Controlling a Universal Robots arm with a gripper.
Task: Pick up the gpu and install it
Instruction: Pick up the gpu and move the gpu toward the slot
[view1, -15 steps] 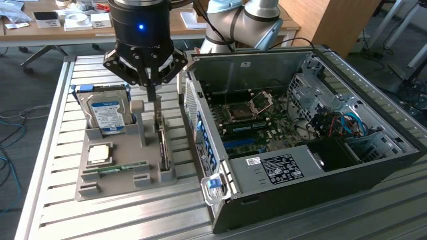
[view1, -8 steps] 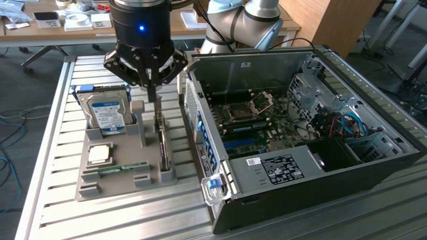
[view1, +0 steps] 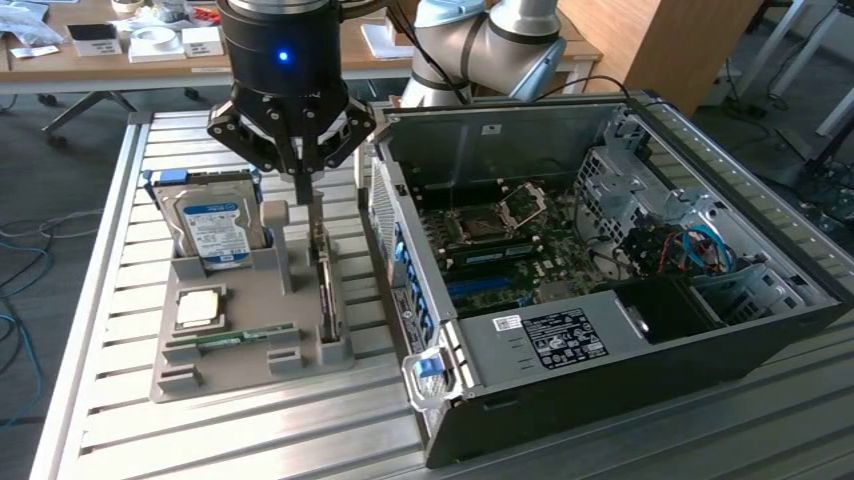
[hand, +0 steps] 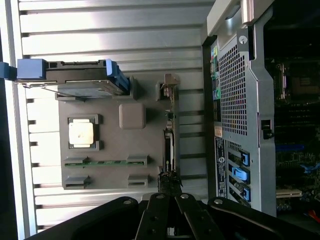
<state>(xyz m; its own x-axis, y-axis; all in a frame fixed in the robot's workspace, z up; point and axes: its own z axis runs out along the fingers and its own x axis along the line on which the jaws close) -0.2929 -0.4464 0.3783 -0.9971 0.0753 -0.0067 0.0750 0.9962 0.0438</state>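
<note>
Where the gripper (view1: 304, 195) stands: low over one end of the card slot in the grey holder tray (view1: 254, 352)
Gpu position: the gpu (view1: 327, 295) stands on edge in that slot, starting directly beneath the gripper and running away from it along the tray side that faces the computer case (view1: 627, 340)
Long axis: parallel to the case wall; in the wrist view the card reads as a thin dark line, edge-on and in line with the gripper's centre
Contact: the gripper hovers above the end of the card nearest it, not touching it
Gripper state: closed, with nothing held; its body narrows to a point over the thin edge
Stage, as judged: pick-up in hand, since the card sits in the tray and not in the case
Near the gripper: the hard drive (view1: 214, 225) stands upright on its side away from the case; the open case lies just beside it on the other side, motherboard (view1: 534, 250) exposed
Further along the tray: processor (view1: 200, 308) and memory stick (view1: 247, 336), well apart from the card
Hidden or unclear: the card end under the gripper is covered in the exterior view; the metal bracket is hard to make out; the receiving slot on the motherboard cannot be singled out
</note>
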